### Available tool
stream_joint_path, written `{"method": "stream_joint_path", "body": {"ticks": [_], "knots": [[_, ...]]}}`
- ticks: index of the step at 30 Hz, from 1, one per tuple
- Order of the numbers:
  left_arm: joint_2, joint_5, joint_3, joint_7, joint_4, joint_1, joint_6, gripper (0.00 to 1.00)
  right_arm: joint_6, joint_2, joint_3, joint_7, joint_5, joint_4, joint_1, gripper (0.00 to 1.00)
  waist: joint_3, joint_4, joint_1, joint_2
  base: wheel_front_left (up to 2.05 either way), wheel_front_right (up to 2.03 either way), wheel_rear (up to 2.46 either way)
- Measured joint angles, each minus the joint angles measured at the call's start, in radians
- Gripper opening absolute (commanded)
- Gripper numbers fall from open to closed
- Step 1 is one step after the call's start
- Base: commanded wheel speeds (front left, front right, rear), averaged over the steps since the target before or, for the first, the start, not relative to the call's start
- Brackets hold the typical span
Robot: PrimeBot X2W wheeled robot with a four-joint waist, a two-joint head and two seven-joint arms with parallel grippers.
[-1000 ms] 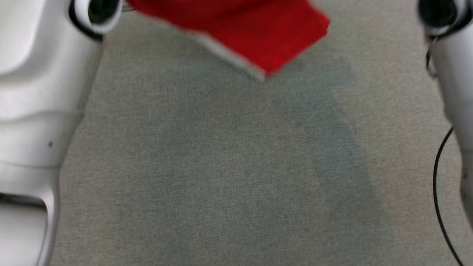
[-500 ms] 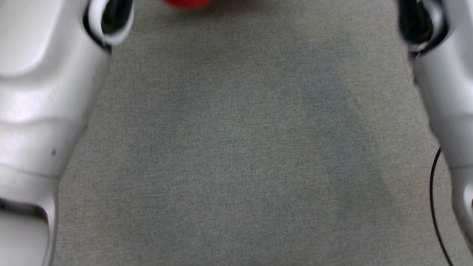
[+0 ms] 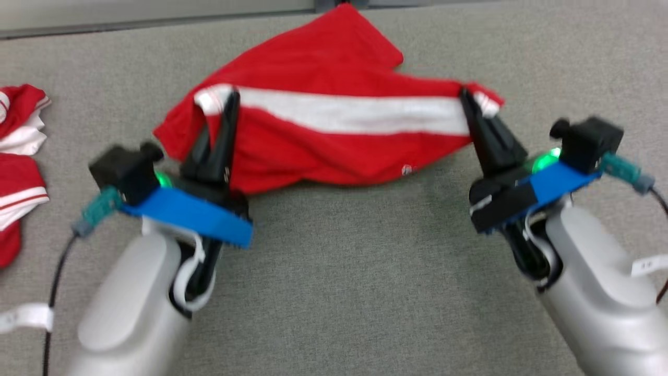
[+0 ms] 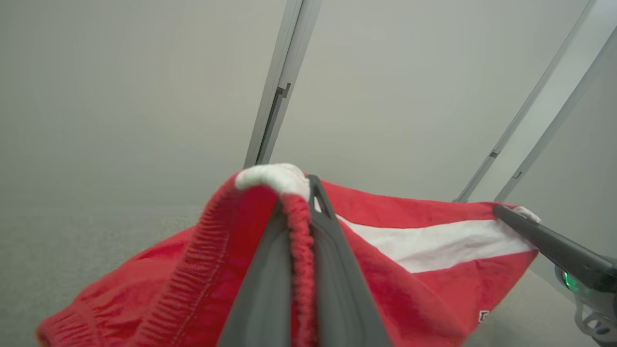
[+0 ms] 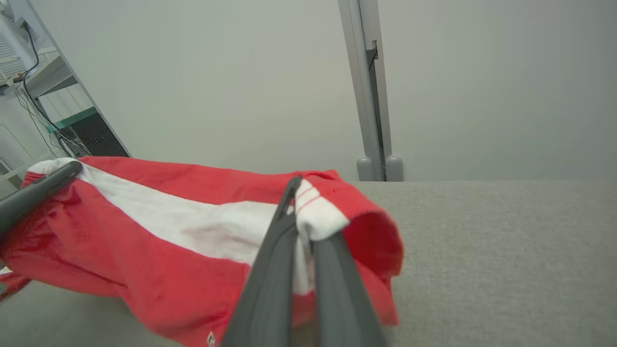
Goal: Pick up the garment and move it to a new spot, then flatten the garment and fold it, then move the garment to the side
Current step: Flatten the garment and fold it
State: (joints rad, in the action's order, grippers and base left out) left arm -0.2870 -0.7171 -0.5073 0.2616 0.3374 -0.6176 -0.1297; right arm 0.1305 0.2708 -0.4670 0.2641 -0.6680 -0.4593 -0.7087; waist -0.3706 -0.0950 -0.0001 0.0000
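Head view: red garment [image 3: 334,146] w/ a white stripe [image 3: 355,112] sits at 12 o'clock on the grey fabric-topped desk [image 3: 365,292], strung out btwn both arms. Stripe runs nearly straight from 10 to 2 o'clock, fairly taut. Red cloth bunches below it twd 6, and a red flap spreads away twd 12, up to the desk's far edge.

The left end effector [image 3: 224,107], at 10 o'clock, is clamped on the garment's left end. In the left wrist view the fingers are nearly together w/ the ribbed red hem pinched btwn them and the white stripe end folded over the tips. The right end effector [image 3: 466,102], at 2 o'clock, is closed tight on the other end. In the right wrist view its fingers nip the white stripe end, w/ a red cuff-like loop hanging open just to 3 o'clock of them. Can't tell whether the cloth under the stripe is touching the desk or just clear of it.

More red-and-white clothes [image 3: 18,172] lie at 9 o'clock, at the frame edge, well apart from the held piece. Green lights glow on both wrists. Behind the desk, a pale partition wall [image 5: 217,72] w/ a grey post [image 5: 368,86] at 12.
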Motion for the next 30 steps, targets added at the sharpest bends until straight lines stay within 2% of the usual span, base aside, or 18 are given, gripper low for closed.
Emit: {"method": "stream_joint_path", "body": {"ticks": [1,2,5,17,26,30], "knots": [[0.008,0.012,0.016,0.0,-0.035,0.085,0.0,0.0,0.0,0.009,-0.003,0.0,-0.003,0.035,0.068,0.0,0.024,0.0,0.0,0.0,0.0,0.0,0.0],[0.008,0.012,0.016,0.0,-0.035,0.085,0.0,0.0,0.0,0.009,-0.003,0.0,-0.003,0.035,0.068,0.0,0.024,0.0,0.0,0.0,0.0,0.0,0.0],[0.021,0.04,-0.005,0.0,-0.081,0.246,0.0,0.0,0.0,0.026,-0.004,0.0,-0.006,0.092,0.213,0.0,0.075,0.0,-0.0001,0.0,0.0,0.0,0.0],[0.053,0.085,-0.003,0.0,-0.195,0.517,0.0,0.0,0.0,0.045,0.046,0.0,-0.027,0.237,0.562,0.0,0.198,0.018,-0.0002,0.0,0.0,0.0,0.0],[0.063,0.122,-0.001,0.0,-0.233,0.54,0.0,0.0,0.0,0.049,0.11,0.0,0.002,0.266,0.587,0.0,0.207,0.046,-0.0001,0.0,0.0,0.0,0.0],[0.088,0.148,0.011,0.0,-0.241,0.51,0.0,0.0,0.0,0.072,0.124,0.0,0.016,0.249,0.482,0.0,0.196,0.082,0.0,0.0,0.0,0.0,0.0]]}}
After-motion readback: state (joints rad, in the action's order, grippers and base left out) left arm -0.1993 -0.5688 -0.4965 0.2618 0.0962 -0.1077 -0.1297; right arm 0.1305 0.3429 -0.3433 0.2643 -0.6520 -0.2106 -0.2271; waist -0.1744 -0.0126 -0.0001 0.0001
